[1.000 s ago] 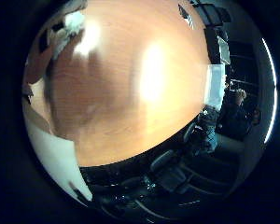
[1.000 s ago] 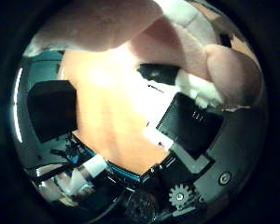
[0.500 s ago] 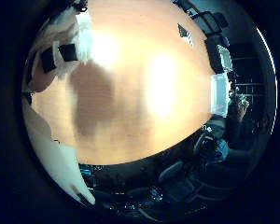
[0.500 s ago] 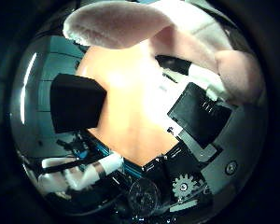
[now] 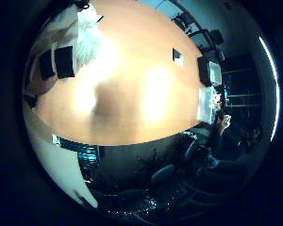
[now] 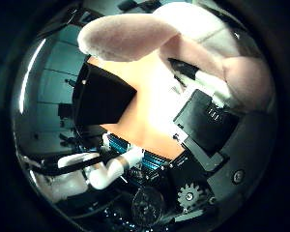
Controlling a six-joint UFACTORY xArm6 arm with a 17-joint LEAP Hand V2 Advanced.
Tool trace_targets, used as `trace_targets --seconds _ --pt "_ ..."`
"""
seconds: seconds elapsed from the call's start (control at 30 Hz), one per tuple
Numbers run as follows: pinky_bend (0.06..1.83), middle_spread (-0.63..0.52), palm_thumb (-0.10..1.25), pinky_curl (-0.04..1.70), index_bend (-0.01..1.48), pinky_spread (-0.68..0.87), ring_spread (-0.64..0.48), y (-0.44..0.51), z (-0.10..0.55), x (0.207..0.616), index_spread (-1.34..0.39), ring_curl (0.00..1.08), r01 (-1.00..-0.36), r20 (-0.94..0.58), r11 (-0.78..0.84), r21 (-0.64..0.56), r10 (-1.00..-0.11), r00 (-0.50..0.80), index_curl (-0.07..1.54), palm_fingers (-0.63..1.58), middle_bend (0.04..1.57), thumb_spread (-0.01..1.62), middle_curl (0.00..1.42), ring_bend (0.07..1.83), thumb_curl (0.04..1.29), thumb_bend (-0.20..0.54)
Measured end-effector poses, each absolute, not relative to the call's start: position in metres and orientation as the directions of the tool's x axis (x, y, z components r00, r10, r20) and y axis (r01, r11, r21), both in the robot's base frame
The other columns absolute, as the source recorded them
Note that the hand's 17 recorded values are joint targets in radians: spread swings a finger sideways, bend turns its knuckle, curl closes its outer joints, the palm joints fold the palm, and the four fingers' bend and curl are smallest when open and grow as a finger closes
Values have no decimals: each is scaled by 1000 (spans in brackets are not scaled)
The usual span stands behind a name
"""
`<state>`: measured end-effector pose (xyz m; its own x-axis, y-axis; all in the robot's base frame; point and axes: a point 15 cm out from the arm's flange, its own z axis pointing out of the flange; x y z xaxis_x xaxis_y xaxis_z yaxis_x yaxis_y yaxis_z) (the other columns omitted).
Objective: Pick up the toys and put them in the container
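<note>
A pink and white plush toy (image 6: pixel 183 36) with a long floppy ear fills the thumb side palm view close to the palm. My right hand (image 6: pixel 210 123) is shut on it, black and white fingers pressed against the plush. Its white fur (image 5: pixel 87 40) also shows beside the fingers (image 5: pixel 56 63) in the little finger side view. A black container (image 6: pixel 104 96) stands on the orange wooden table (image 5: pixel 141 94), off to one side of the held toy. The hand hangs well above the tabletop, and its shadow (image 5: pixel 106 106) falls on the wood.
A small dark square object (image 5: pixel 178 56) lies on the table farther off. A pale flat thing (image 5: pixel 207 101) sits at the table's far end. Office chairs (image 5: pixel 162 174) stand along the table's edge.
The whole picture has shifted: the hand has risen from the table with the plush toy still held. The black container now shows larger beside the toy.
</note>
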<state>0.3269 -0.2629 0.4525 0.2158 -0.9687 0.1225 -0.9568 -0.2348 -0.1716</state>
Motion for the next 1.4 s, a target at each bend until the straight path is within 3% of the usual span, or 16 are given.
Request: trace_targets --seconds 0.47,0.73,1.03,1.1,1.2,1.3,1.4 --pt "1166 -189 1047 1026 954 -234 -243 -17 558 360 -309 803 -833 95 -451 -319 -890 446 1035 1019 1245 827 958 1330 757 -16" --pt "1137 -191 1038 1051 940 -244 -246 128 567 332 -315 813 -744 26 -577 -336 -795 605 1050 1031 1230 802 965 1312 782 -18" --pt "1138 -193 977 1075 910 -252 -251 191 561 304 -320 825 -709 2 -626 -324 -750 661 1060 1058 1209 842 972 1296 777 -30" --pt "1126 -194 927 1066 880 -254 -252 194 563 301 -322 818 -703 2 -629 -332 -746 666 1053 1040 1179 897 964 1300 748 -36" --pt "1025 -213 783 976 684 -317 -254 192 563 299 -349 745 -702 4 -630 -331 -745 667 983 950 1074 1031 894 1233 618 -38" --pt "908 -237 706 901 422 -376 -269 191 563 296 -396 680 -697 6 -638 -328 -739 674 876 596 972 1086 829 1145 515 -35" --pt "765 -260 649 866 372 -288 -263 190 560 294 -465 622 -696 7 -639 -328 -738 675 782 384 876 1094 768 1032 433 -31"
